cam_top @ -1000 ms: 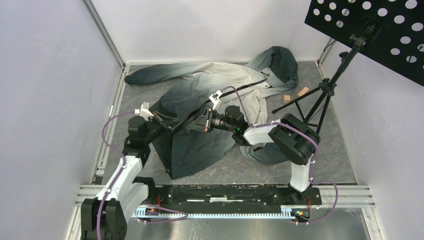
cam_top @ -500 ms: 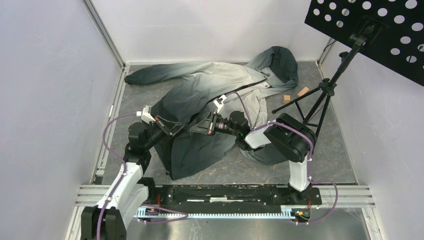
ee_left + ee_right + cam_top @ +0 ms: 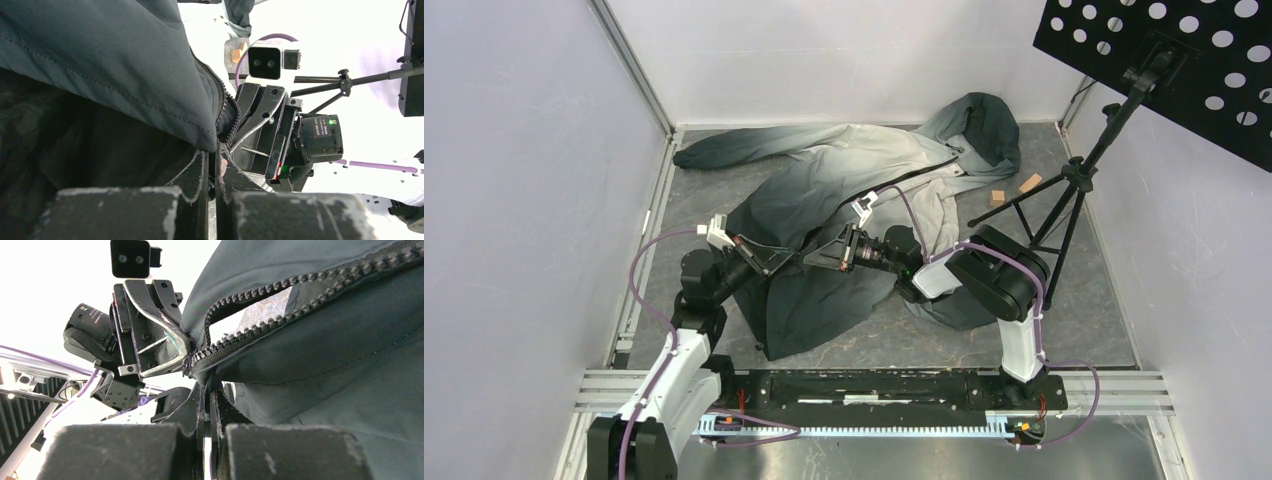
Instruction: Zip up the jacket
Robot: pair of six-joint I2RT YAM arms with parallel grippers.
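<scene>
Left hand (image 3: 790, 261), right hand (image 3: 810, 259) — both pinch the jacket (image 3: 844, 170) at its zipper (image 3: 280, 315).

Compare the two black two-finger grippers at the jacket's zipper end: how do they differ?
The left gripper reaches in from the left on a stretched-out arm; the right gripper comes from the right on an arm folded at the elbow. The left gripper stands left of the dark toothed zipper's lower end, the right gripper right of it. Shared: both are shut on the hooded teal-grey-to-pale fabric jacket, tips almost meeting.
</scene>
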